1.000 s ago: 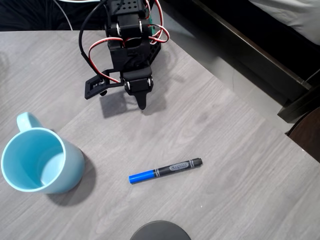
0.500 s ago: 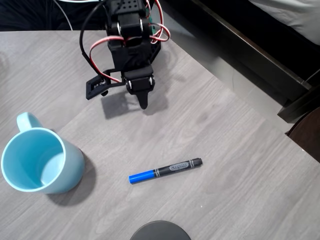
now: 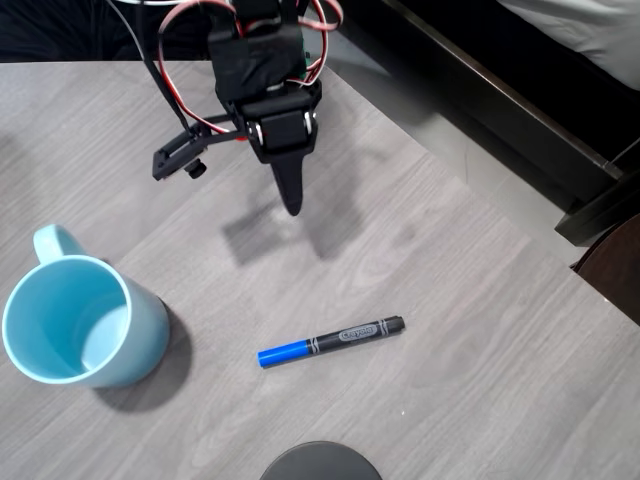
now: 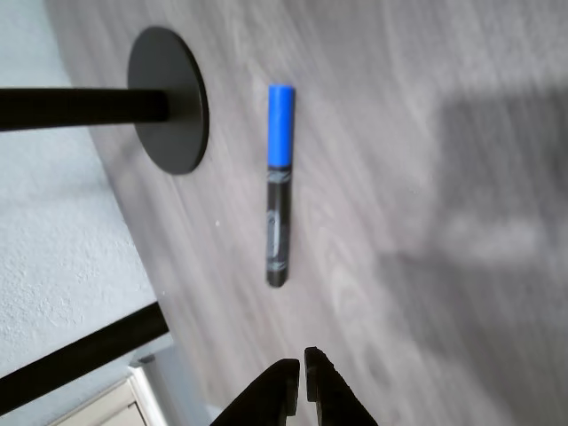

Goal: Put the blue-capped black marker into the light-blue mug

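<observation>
The black marker (image 3: 331,341) with its blue cap lies flat on the grey table, cap end toward the left in the overhead view. The wrist view has the marker (image 4: 279,185) lying ahead of the fingertips, cap farthest away. A light-blue mug (image 3: 82,320) stands upright at the left, handle toward the back, nothing inside. My gripper (image 3: 291,203) hangs above the table behind the marker, well apart from it. In the wrist view my gripper (image 4: 300,366) has its two black fingers pressed together, holding nothing.
A black round stand base (image 3: 320,461) sits at the table's front edge, its pole (image 4: 80,108) crossing the wrist view. The table edge runs diagonally at the right, with dark furniture (image 3: 520,120) beyond it. Red and black cables loop off the arm (image 3: 265,60).
The arm has lifted, so the gripper tip sits a little farther from the marker. Marker and mug have not moved.
</observation>
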